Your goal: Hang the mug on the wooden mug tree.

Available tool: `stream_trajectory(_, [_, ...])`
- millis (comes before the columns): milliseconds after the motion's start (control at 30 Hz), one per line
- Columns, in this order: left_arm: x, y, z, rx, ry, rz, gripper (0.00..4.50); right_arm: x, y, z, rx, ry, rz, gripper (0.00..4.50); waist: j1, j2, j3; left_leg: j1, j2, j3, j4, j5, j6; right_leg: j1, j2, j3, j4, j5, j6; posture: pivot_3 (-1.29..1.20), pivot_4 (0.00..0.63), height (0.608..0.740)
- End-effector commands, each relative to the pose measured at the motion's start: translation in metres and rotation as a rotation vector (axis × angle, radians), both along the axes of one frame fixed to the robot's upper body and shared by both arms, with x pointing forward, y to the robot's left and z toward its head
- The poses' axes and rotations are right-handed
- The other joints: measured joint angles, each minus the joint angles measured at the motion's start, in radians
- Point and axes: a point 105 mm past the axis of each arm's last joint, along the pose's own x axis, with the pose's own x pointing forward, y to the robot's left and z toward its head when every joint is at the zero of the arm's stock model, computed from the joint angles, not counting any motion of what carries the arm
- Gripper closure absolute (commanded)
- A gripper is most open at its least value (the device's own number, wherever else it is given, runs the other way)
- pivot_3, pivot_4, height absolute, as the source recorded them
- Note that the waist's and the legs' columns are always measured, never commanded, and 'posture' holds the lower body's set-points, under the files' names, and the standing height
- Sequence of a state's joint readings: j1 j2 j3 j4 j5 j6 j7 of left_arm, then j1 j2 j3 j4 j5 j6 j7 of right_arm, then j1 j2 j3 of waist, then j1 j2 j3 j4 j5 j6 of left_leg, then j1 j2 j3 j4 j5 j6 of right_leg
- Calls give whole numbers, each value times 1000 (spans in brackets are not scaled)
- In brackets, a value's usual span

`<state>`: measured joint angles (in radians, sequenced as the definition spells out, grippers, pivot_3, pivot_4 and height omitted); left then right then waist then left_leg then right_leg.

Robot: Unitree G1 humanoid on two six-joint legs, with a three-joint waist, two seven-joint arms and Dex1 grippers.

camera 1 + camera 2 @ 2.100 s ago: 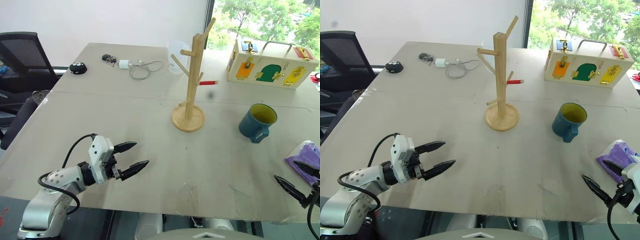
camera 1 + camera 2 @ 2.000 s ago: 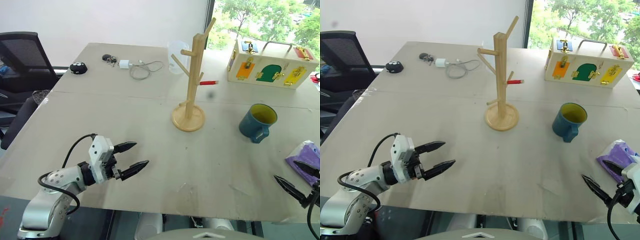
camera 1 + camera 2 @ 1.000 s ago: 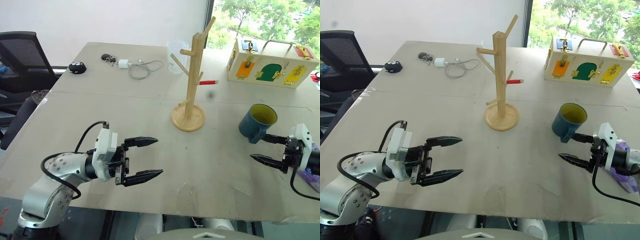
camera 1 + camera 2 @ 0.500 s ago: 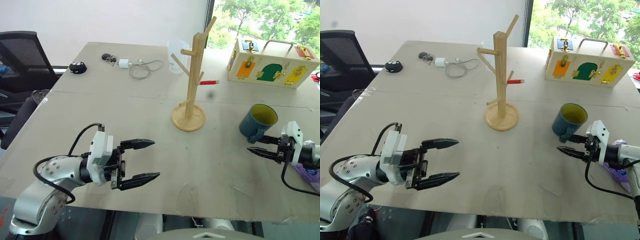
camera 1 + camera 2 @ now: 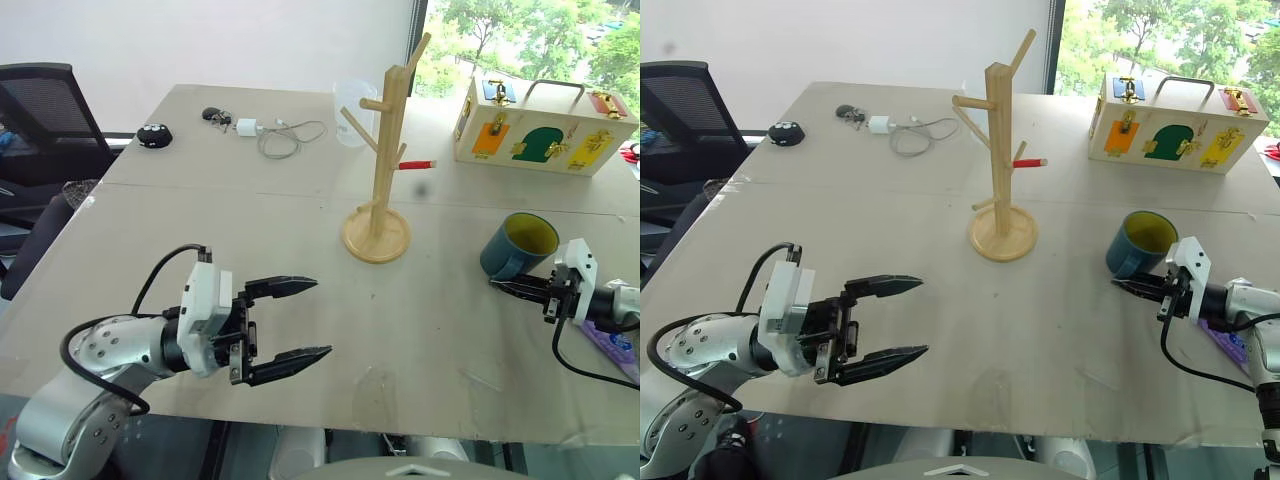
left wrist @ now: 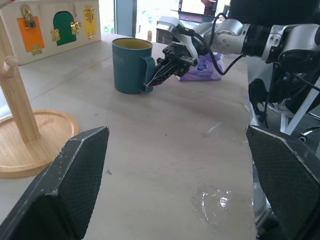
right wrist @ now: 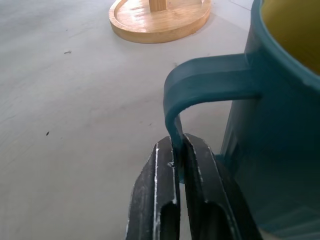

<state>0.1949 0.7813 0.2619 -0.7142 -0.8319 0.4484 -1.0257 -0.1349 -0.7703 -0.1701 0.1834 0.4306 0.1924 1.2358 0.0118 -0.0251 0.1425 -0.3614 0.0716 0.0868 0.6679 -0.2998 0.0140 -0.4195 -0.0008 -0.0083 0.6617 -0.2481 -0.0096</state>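
The right gripper (image 7: 177, 155) pinches the loop handle of the rigid, probably heavy, slippery, breakable dark teal ceramic mug (image 5: 520, 246); the left gripper (image 5: 290, 320) gapes wide.

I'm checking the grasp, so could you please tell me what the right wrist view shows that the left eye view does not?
Right wrist view: the right gripper is shut on the lower part of the mug's loop handle.
Left eye view: the left gripper hanging open over the table, the mug tree's post and pegs, the lock box.
Both: the mug and the wooden mug tree base.
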Motion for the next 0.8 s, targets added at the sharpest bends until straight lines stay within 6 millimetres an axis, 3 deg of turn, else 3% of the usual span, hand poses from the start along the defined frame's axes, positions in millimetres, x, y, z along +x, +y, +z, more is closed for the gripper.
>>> stream_trajectory(33, [-6,-6,10,-40,-26,-2,0,3,7,23,6,-76,23,4440,-1,0,0,0,0,0,0,0,0,0,0,0,0,0,0,0,150,740])
stream_trajectory(167, [-4,-2,9,-47,-21,17,0,3,18,40,16,-119,49,4440,-1,1,1,0,0,0,0,0,0,0,0,0,0,0,0,0,150,740])
stream_trajectory(300, [13,20,12,-119,-15,127,0,0,53,84,40,-195,113,4440,-4,4,3,0,0,0,0,0,0,0,0,0,1,0,0,0,150,740])
stream_trajectory(500, [9,37,15,-214,-33,200,0,-6,64,118,4,-202,73,4440,2,3,3,-2,0,0,0,0,0,-1,-1,-1,-1,0,0,0,150,740])
stream_trajectory(800, [-2,32,22,-234,-46,146,0,9,96,138,-91,-230,132,4440,-4,3,4,-1,0,0,0,0,0,-1,-1,0,0,0,0,0,150,740])
